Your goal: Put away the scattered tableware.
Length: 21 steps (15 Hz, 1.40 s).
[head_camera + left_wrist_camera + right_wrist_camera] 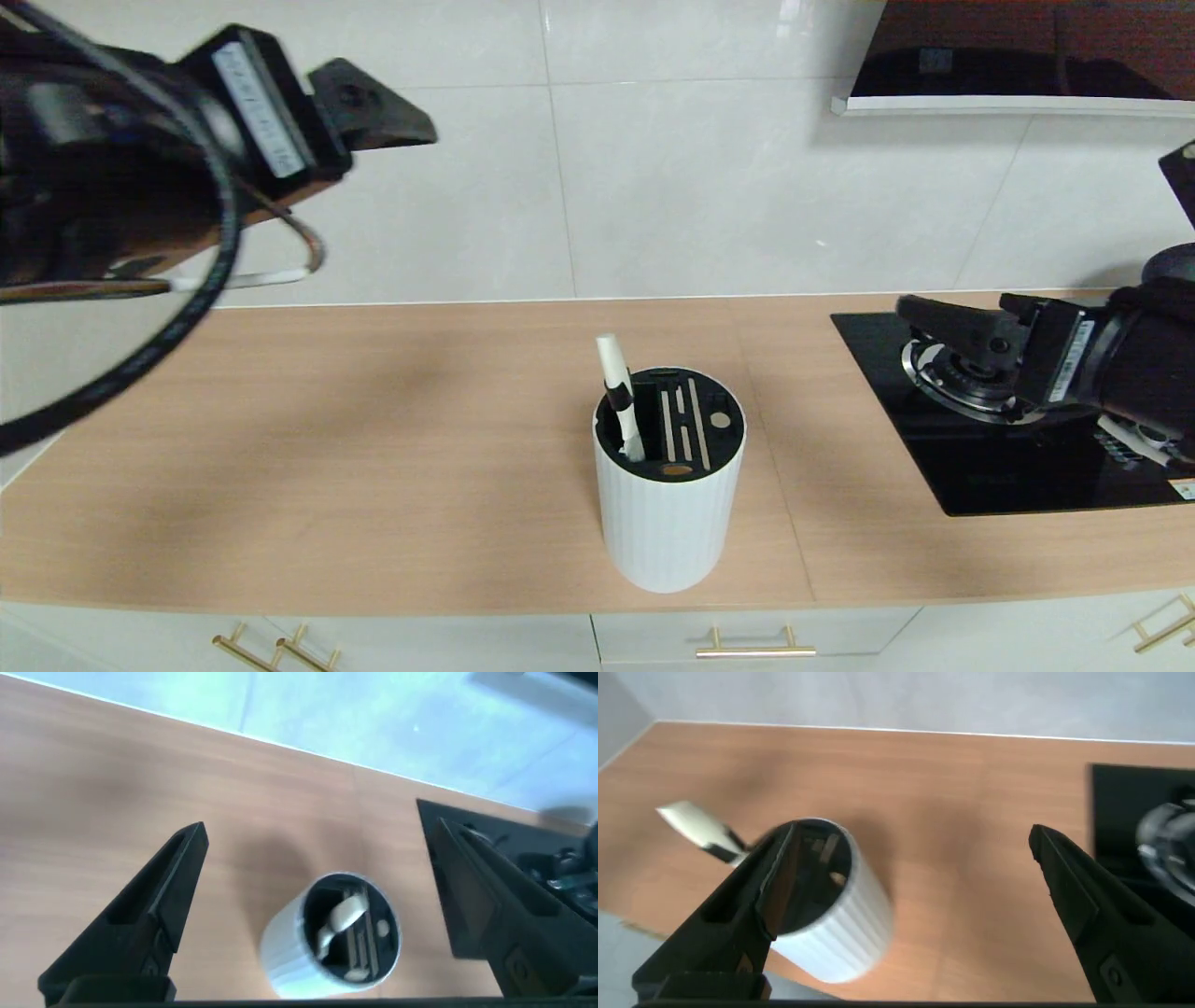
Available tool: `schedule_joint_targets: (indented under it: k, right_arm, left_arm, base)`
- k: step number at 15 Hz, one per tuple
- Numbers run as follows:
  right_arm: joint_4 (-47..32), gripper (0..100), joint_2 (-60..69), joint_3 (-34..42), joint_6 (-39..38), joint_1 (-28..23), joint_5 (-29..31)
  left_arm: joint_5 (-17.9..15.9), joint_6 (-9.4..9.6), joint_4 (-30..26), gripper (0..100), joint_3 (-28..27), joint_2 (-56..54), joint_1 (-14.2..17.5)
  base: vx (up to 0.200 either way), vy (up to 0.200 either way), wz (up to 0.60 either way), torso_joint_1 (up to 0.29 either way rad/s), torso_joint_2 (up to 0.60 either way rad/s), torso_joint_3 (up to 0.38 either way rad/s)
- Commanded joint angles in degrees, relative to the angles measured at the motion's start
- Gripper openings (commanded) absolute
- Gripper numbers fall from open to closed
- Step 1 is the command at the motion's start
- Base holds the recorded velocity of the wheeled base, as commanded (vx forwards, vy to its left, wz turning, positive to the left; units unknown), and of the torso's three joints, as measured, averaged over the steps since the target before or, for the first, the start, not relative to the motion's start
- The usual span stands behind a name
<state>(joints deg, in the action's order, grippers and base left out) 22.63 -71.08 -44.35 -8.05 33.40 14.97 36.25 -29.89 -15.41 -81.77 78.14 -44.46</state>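
Found the white holder (668,509) upright on the surface (355,448), a white-handled utensil (616,383) slotted inside, handle up for easy retrieval. Saw left jaws spread, empty, raised well above; right jaws spread, empty, over the hob (1008,476). Judged storing nearly done.

A white ribbed holder (667,523) with black slotted top holds a white, black-banded utensil (614,369) on light wood-grain counter (373,448).
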Motion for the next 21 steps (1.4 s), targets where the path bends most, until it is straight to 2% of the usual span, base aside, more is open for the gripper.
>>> schedule_joint_targets:
  k: [1, 3, 5, 6, 7, 8, 9, 11, 12, 14, 16, 17, 18, 19, 20, 21]
  right_arm:
    - [-0.30, 100, 17.65, 14.91, 0.66, -3.70, -0.38]
    - [-0.74, 100, 30.04, 22.55, 3.65, -4.66, 0.24]
    - [-5.31, 100, 40.76, 24.40, 3.56, -15.47, -0.38]
    - [-10.32, 100, 46.30, 24.40, 3.65, -17.67, -1.00]
    - [-15.51, 100, 51.84, 23.34, 4.00, -18.02, -1.17]
    - [-17.00, 100, 53.07, 22.99, 4.18, -18.02, -1.17]
    - [-24.30, 100, 59.04, 20.18, 4.71, -18.99, -1.08]
    - [-30.36, 100, 64.14, 17.54, 4.71, -22.06, -0.73]
    - [-32.91, 100, 65.37, 15.70, 4.71, -24.61, -0.38]
    - [-33.00, 100, 65.37, 13.85, 4.71, -28.30, 0.67]
    - [-33.96, 100, 68.80, 14.20, 4.71, -34.46, -0.03]
    - [-35.19, 100, 69.50, 14.91, 4.53, -34.37, 0.85]
    - [-35.37, 100, 69.59, 15.26, 4.09, -34.37, 3.31]
    - [-35.63, 100, 70.03, 16.22, 4.09, -34.19, 4.54]
    - [-35.46, 100, 71.00, 19.30, 4.18, -33.93, 4.72]
    - [-35.28, 100, 71.00, 22.38, 4.27, -33.84, 5.16]
  left_arm:
    - [-5.76, 2.38, 0.03, 100, 12.25, -19.25, 8.16]
    - [-6.37, 6.07, -0.06, 100, 18.23, -27.96, 13.35]
    - [-7.51, 9.06, -0.24, 100, 23.50, -36.75, 18.36]
    - [-8.13, 10.73, -0.32, 100, 25.79, -40.79, 20.55]
    - [-8.66, 11.70, -0.41, 100, 28.78, -44.92, 22.40]
    - [-8.75, 11.96, -0.41, 100, 29.66, -45.97, 22.84]
    - [-8.75, 13.46, -0.41, 100, 34.75, -52.39, 25.74]
    - [-8.83, 14.77, -0.32, 100, 41.96, -60.12, 29.52]
    - [-9.01, 17.15, -0.41, 100, 45.74, -65.84, 31.10]
    - [-9.62, 19.70, -0.50, 100, 49.43, -72.08, 33.82]
    - [-7.51, 18.82, -0.41, 100, 50.49, -72.60, 36.37]
    - [-7.43, 17.85, -0.41, 100, 50.49, -72.60, 38.04]
    - [-7.78, 17.50, -0.50, 100, 50.84, -73.31, 41.47]
    - [-10.06, 17.67, -0.85, 100, 52.33, -76.03, 44.55]
    - [-10.85, 17.41, -1.03, 100, 54.79, -76.74, 45.60]
    - [-9.45, 17.32, -1.03, 100, 56.99, -76.74, 45.51]
  base:
    - [0.000, 0.000, 0.00, 0.000, 0.00, 0.000]
    - [0.000, 0.000, 0.00, 0.000, 0.00, 0.000]
    - [0.000, 0.000, 0.00, 0.000, 0.00, 0.000]
    - [0.000, 0.000, 0.00, 0.000, 0.00, 0.000]
    - [0.000, 0.000, 0.00, 0.000, 0.00, 0.000]
    - [0.000, 0.000, 0.00, 0.000, 0.00, 0.000]
    - [0.000, 0.000, 0.00, 0.000, 0.00, 0.000]
    - [0.000, 0.000, 0.00, 0.000, 0.00, 0.000]
    - [0.000, 0.000, 0.00, 0.000, 0.00, 0.000]
    - [0.000, 0.000, 0.00, 0.000, 0.00, 0.000]
    - [0.000, 0.000, 0.00, 0.000, 0.00, 0.000]
    - [0.000, 0.000, 0.00, 0.000, 0.00, 0.000]
    - [0.000, 0.000, 0.00, 0.000, 0.00, 0.000]
    - [0.000, 0.000, 0.00, 0.000, 0.00, 0.000]
    - [0.000, 0.000, 0.00, 0.000, 0.00, 0.000]
    - [0.000, 0.000, 0.00, 0.000, 0.00, 0.000]
